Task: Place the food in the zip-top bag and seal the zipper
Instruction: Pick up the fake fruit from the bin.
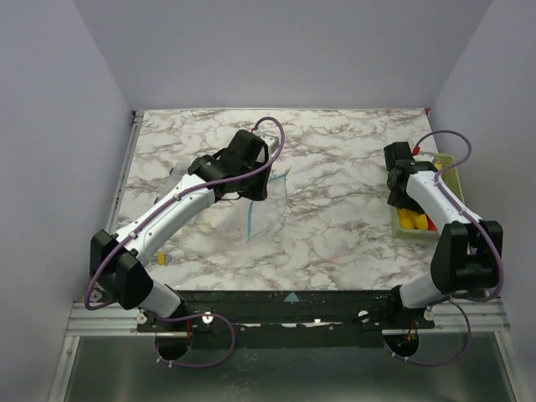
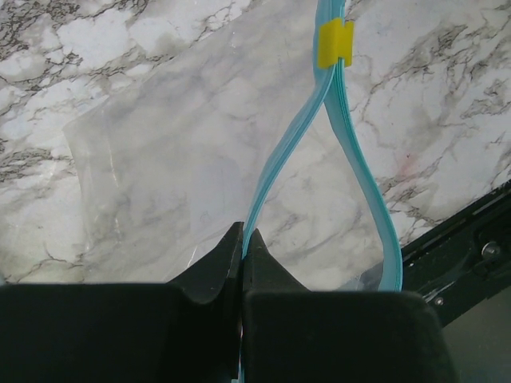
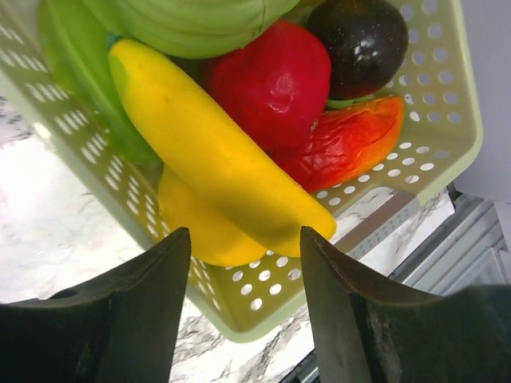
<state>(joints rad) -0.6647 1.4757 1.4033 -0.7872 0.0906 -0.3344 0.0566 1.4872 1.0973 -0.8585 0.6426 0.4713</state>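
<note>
The clear zip-top bag [image 1: 270, 209] hangs from my left gripper above mid-table. My left gripper [image 2: 243, 236] is shut on one side of the teal zipper [image 2: 275, 163] at the bag's mouth. The mouth gapes in a loop, and a yellow slider [image 2: 334, 44] sits at the far end. The food lies in the yellow-green mesh basket [image 3: 435, 152]: a yellow banana [image 3: 215, 159], a red fruit [image 3: 275, 84], a dark round one [image 3: 363, 40], an orange-red piece [image 3: 355, 136] and green pieces [image 3: 192, 20]. My right gripper [image 3: 243, 236] hangs open just above the banana, holding nothing.
The basket [image 1: 450, 177] stands at the table's right edge beside the wall. A small yellow object [image 1: 162, 260] lies near the left arm's base. The black front rail [image 2: 471, 239] runs along the table's near edge.
</note>
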